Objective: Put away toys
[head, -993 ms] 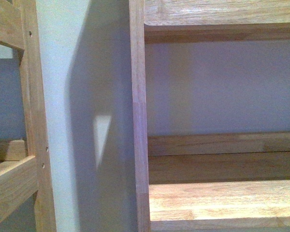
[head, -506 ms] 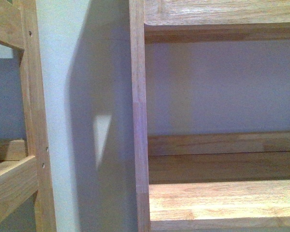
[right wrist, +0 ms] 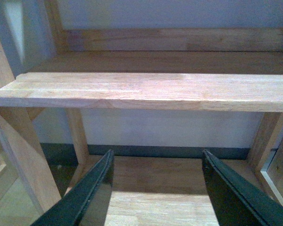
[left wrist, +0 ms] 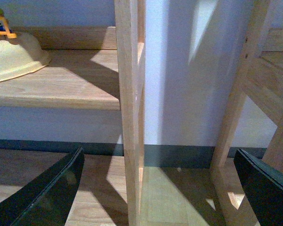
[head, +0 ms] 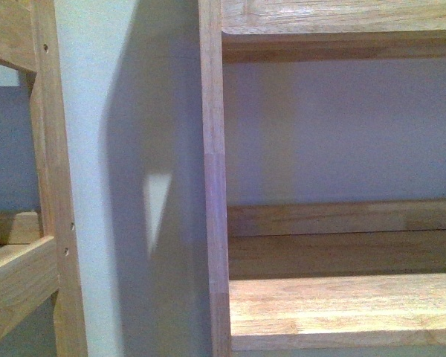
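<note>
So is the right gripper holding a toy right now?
No, the right gripper is open with nothing between its fingers, only the wooden shelf beyond.

Right gripper (right wrist: 156,188) has its two dark fingers spread wide with nothing between them. Just beyond the tips is a light wooden shelf board (right wrist: 141,90). Below it there's a lower wooden board (right wrist: 155,181) showing between the jaws.

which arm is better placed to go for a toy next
Hard to say: the plush toy shows in no view. Both grippers, left and right, are open and hold nothing. Only the left wrist view shows anything shelved, a cream dish, so left looks slightly better placed.
</note>
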Robot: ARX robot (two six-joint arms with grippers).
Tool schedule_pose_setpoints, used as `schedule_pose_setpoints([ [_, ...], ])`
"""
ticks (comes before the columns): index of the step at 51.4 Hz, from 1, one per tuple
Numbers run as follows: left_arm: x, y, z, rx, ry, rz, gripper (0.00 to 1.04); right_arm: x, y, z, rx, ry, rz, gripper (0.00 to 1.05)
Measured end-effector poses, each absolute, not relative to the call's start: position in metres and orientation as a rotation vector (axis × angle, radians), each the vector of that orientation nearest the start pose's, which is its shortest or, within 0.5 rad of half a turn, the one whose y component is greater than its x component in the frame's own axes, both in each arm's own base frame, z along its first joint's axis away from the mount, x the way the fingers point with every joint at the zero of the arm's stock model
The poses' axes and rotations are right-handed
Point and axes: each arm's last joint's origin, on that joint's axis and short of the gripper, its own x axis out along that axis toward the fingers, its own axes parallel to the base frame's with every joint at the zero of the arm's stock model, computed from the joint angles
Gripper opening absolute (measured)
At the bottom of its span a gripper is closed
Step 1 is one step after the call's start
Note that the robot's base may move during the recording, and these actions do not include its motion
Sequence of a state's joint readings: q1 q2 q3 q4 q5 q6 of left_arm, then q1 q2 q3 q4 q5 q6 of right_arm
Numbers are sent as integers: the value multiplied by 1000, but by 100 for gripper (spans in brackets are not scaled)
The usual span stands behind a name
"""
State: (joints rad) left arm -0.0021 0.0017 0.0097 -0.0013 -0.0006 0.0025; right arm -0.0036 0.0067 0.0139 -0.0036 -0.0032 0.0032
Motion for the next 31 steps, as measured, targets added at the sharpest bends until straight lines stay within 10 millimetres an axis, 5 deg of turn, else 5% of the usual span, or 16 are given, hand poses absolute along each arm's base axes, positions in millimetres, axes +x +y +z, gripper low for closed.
schedule_pose_setpoints([
  [9,97,0,167,2,-7,-2,98,97,0,167,3,-4,0,99],
  [31,97,0,167,2,-7,-2,98,97,0,167,3,-4,0,98],
])
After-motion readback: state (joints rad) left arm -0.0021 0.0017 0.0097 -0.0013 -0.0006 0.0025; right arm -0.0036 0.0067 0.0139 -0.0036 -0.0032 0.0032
